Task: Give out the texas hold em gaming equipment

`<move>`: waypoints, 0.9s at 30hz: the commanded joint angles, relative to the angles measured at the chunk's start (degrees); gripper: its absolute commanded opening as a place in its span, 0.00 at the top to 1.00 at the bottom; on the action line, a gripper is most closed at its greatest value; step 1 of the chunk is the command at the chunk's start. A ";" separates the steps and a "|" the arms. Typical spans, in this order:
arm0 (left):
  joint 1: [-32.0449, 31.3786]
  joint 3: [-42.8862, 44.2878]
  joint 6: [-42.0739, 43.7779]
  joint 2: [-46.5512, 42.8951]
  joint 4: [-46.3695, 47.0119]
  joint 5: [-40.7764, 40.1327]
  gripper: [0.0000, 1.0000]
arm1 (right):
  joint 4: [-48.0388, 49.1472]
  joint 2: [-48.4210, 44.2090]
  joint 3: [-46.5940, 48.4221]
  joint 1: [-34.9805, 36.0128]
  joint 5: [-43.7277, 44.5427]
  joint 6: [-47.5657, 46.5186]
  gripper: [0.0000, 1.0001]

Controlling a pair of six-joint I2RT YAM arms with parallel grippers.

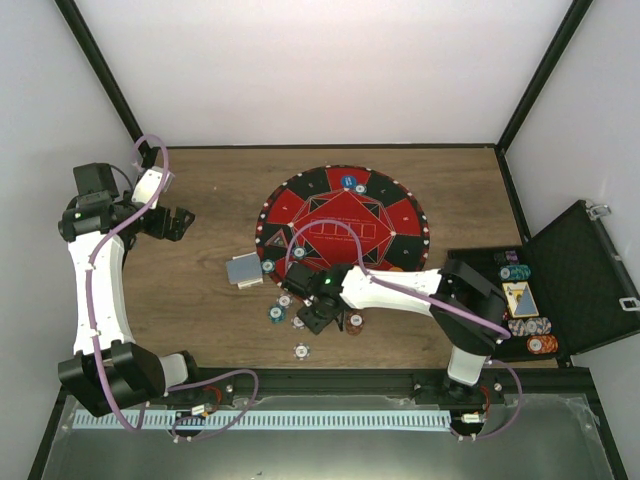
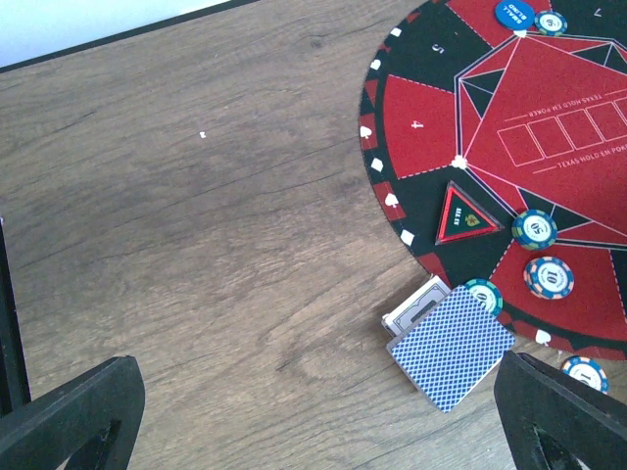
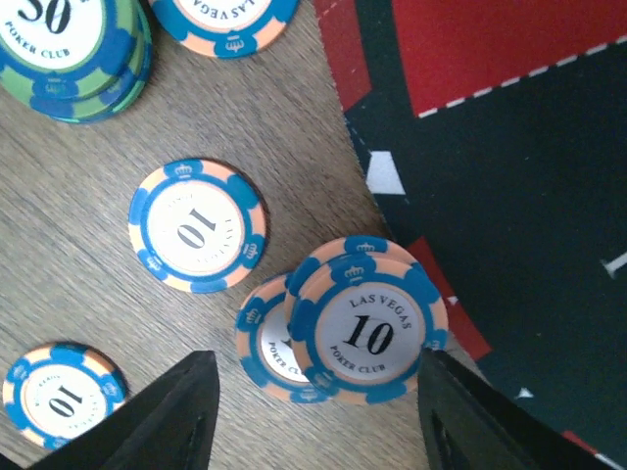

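Chips: blue-and-peach poker chips lie on the bench just off the mat's rim. In my top view that is the mat's 7 o'clock.
Stack: a short stack sits right at the rim, and its top face reads "LAS VEGAS 10 POKER CLUB". It overlaps a lower chip showing at its 9 o'clock.
Loose tens: one chip marked "10" lies at the stack's 10 o'clock. Another "10" chip lies well apart at its 8 o'clock.
Fifties: a green-and-blue pile at the 11 o'clock corner of my right wrist view reads "50 POKER CLUB".
Right pincer: the jaws are spread with one finger on either side of the stack and nothing gripped. I cannot tell whether the finger at 4 o'clock touches the chip's edge.
Left pincer: the jaws are wide apart with nothing between them, over bare bench at the mat's 9 o'clock.
Mat: it is red and black, printed "TEXAS HOLD EM POKER" beneath a row of card outlines.
Cards: a deck with blue cross-hatched backs lies at the mat's 8 o'clock rim, slightly fanned.
Button: a blue button disc sits at the mat's 12 o'clock. Its white writing is too small for me to read.
Case: a black case lies open at the mat's 4 o'clock with chip rows inside.
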 commanded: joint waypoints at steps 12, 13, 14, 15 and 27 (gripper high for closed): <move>0.52 1.22 0.69 -0.82 -0.52 0.60 0.00 | -1.23 3.69 4.15 -1.76 2.32 -1.03 0.14; 0.52 1.22 0.65 -0.78 -0.52 0.59 0.00 | -0.50 3.80 3.79 -2.14 1.71 -1.18 0.14; 0.52 1.21 0.66 -0.78 -0.56 0.53 0.00 | 0.13 3.94 3.65 -2.37 1.10 -1.21 0.15; 0.52 1.21 0.77 -0.77 -0.57 0.45 0.00 | 0.59 4.00 3.62 -2.56 0.48 -1.30 0.16; 0.79 1.22 0.85 -0.21 -0.13 0.16 0.00 | 1.61 5.37 2.92 -2.79 -1.79 -2.05 0.38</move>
